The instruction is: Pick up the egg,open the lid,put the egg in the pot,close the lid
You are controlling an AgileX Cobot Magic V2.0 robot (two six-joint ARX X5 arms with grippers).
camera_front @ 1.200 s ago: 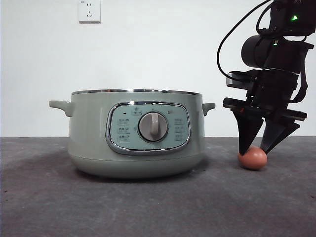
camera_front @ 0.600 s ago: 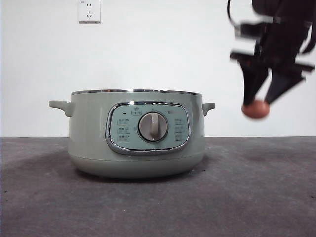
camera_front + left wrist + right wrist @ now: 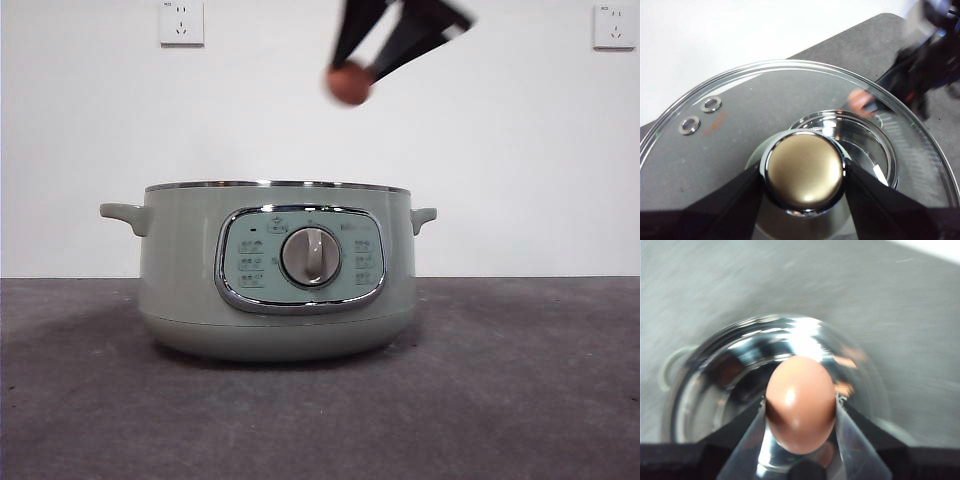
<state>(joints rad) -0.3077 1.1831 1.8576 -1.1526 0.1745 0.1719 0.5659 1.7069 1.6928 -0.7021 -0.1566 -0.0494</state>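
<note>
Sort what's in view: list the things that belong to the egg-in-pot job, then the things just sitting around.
Job things: egg held in right gripper; lid held by its knob in left gripper, off the pot; pot, open.

Bystanders: two wall sockets, table.

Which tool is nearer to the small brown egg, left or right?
Right. The right tool grips the small brown egg above the green pot; the left tool holds the glass lid's knob.

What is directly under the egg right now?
The egg, clamped in the right gripper, hangs over the open pot, whose shiny steel bowl shows below it. The bowl's floor is partly hidden by the egg.
</note>
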